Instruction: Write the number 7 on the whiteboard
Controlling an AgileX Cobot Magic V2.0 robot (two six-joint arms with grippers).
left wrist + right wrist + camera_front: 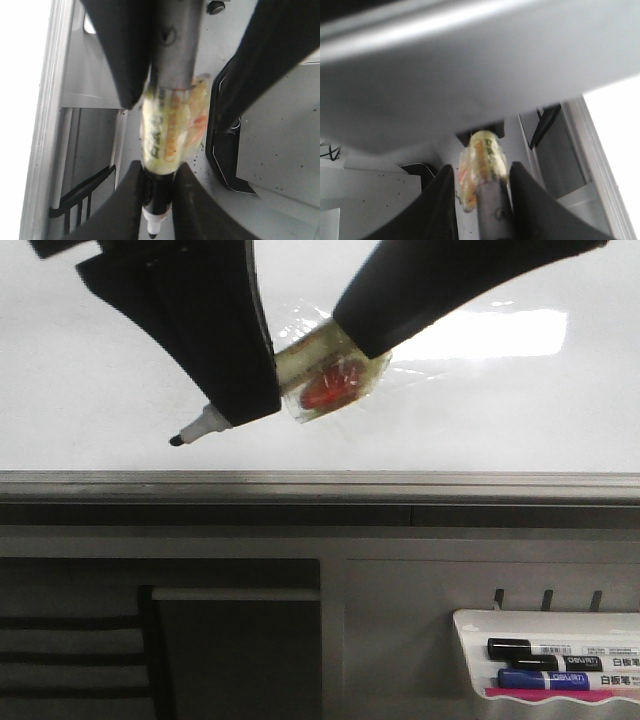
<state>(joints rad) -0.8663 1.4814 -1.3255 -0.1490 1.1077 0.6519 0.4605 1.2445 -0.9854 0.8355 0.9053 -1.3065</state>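
The whiteboard (pixel 100 380) fills the top of the front view, glossy with glare, its grey frame rail (pixel 320 480) below. No number 7 shows on it. My left gripper (pixel 245 410) is shut on a black marker (pixel 203 424) near its uncapped tip, which points down-left just in front of the board. In the left wrist view the fingers (pixel 131 200) clamp the marker (pixel 159 195). Yellowish tape (pixel 325 380) wraps its middle. My right gripper (pixel 360 335) is open around the grey rear end (pixel 492 215): one side touches it and the other stands off.
A white marker tray (pixel 470 625) hangs at the lower right below the rail, holding two black markers (pixel 545 649) and a blue marker (pixel 550 679). Dark panels and grey metal framing lie under the board. The board's edge shows in both wrist views (pixel 20 100) (pixel 620 130).
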